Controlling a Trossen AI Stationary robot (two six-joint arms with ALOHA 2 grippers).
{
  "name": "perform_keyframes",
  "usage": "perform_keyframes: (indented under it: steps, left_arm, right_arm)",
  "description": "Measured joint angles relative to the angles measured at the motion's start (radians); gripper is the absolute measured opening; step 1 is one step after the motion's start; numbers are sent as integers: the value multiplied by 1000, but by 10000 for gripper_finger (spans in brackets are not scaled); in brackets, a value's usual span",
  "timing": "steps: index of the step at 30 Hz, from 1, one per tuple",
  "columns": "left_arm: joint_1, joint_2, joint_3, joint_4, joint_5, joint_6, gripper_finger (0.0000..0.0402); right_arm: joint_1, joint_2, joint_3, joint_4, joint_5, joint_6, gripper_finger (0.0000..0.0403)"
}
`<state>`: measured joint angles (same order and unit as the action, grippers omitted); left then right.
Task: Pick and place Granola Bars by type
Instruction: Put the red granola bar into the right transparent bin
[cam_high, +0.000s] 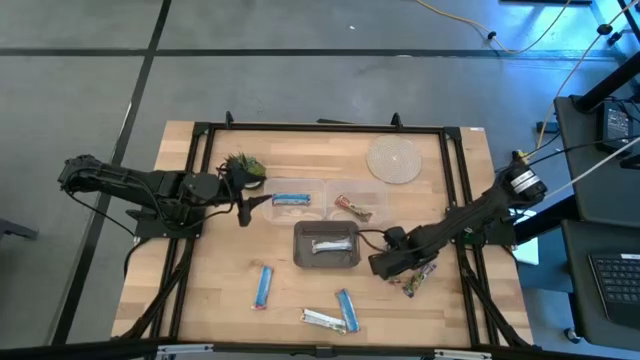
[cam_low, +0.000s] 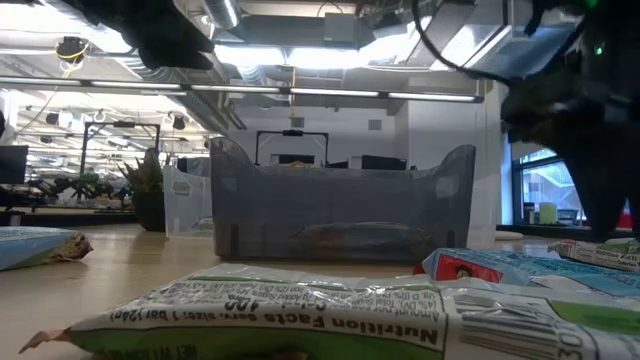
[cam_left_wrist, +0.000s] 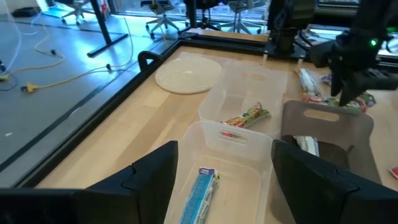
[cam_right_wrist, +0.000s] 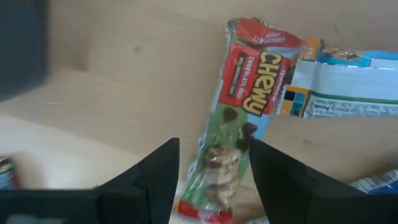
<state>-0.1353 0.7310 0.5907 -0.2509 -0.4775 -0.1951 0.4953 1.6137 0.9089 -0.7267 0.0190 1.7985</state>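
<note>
My right gripper (cam_right_wrist: 214, 180) is open and low over the table, its fingers on either side of the lower end of a red-and-green multicoloured bar (cam_right_wrist: 242, 118), which lies flat on the wood. In the high view this gripper (cam_high: 383, 265) is right of the grey bin (cam_high: 300, 258). A silver-white bar (cam_right_wrist: 348, 84) lies beside the multicoloured one. My left gripper (cam_left_wrist: 227, 180) is open and hovers at a clear tray holding a blue bar (cam_left_wrist: 200, 193). A second clear tray holds a multicoloured bar (cam_left_wrist: 245, 117). The grey bin holds a silver bar (cam_high: 330, 247).
Loose on the near part of the table lie two blue bars (cam_high: 262, 285) (cam_high: 347, 308) and a silver-white bar (cam_high: 322, 320). A round woven coaster (cam_high: 393, 160) and a small green plant (cam_high: 243, 165) sit toward the far edge. A black frame (cam_high: 320, 127) borders the table.
</note>
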Motion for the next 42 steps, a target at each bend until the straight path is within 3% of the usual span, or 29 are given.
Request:
perform_keyframes:
  steps: [10,17,30,35,42]
  left_arm:
    - [0,0,0,0,-26,0,251]
    - [0,0,0,0,-27,0,251]
    - [0,0,0,0,-28,0,251]
    - [0,0,0,0,-27,0,251]
    - [0,0,0,-1,-27,13,251]
  right_arm:
    - [-2,119,6,0,-63,5,196]
    - [-2,134,6,-4,-66,6,192]
    - [-2,137,19,-20,-73,-42,116]
    - [-1,109,48,-73,-76,-101,110]
    - [-1,-39,60,-76,-66,-184,110]
